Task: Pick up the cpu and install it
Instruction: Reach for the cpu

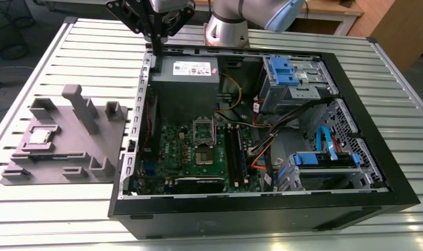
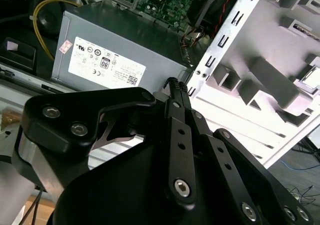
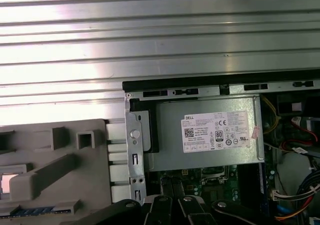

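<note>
The cpu [image 1: 42, 137], a small silver-grey square chip, lies flat in a recess of the grey fixture [image 1: 65, 151] at the exterior view's left, beside the open computer case [image 1: 267, 201]. Inside the case, the motherboard's socket [image 1: 202, 155] sits below its raised metal frame [image 1: 203, 126]. My gripper [image 1: 157, 51] hangs above the case's far left corner, next to the power supply [image 1: 184, 78], well away from the cpu. In the second wrist view its black fingers [image 2: 176, 87] lie together with nothing between them, so the gripper [image 2: 176, 85] is shut and holds nothing.
The power supply [image 3: 210, 132] fills the case's far end by the gripper. Drive cages with blue tabs [image 1: 290, 73] [image 1: 323, 159] and loose cables line the case's right side. Upright posts rise from the fixture [image 3: 55, 170]. The slatted metal table [image 1: 92, 47] surrounds everything.
</note>
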Available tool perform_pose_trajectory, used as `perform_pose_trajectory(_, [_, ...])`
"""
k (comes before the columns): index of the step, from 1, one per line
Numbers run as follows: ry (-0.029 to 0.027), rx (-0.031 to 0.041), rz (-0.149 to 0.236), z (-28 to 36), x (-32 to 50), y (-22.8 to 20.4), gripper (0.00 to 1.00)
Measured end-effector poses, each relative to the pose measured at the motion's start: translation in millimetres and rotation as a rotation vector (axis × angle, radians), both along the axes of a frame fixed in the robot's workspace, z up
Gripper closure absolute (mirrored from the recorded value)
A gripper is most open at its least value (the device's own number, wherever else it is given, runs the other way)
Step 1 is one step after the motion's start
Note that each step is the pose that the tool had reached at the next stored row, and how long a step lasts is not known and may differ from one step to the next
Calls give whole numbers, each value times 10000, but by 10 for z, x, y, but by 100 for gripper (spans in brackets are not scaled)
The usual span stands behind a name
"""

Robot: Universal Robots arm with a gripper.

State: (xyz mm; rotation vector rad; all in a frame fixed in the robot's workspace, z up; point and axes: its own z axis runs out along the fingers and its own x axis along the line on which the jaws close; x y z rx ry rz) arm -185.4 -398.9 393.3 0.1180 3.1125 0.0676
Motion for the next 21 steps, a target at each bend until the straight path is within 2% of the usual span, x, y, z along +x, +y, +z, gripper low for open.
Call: perform_pose_trajectory(21, [-1,0,0,0,-33,0,89])
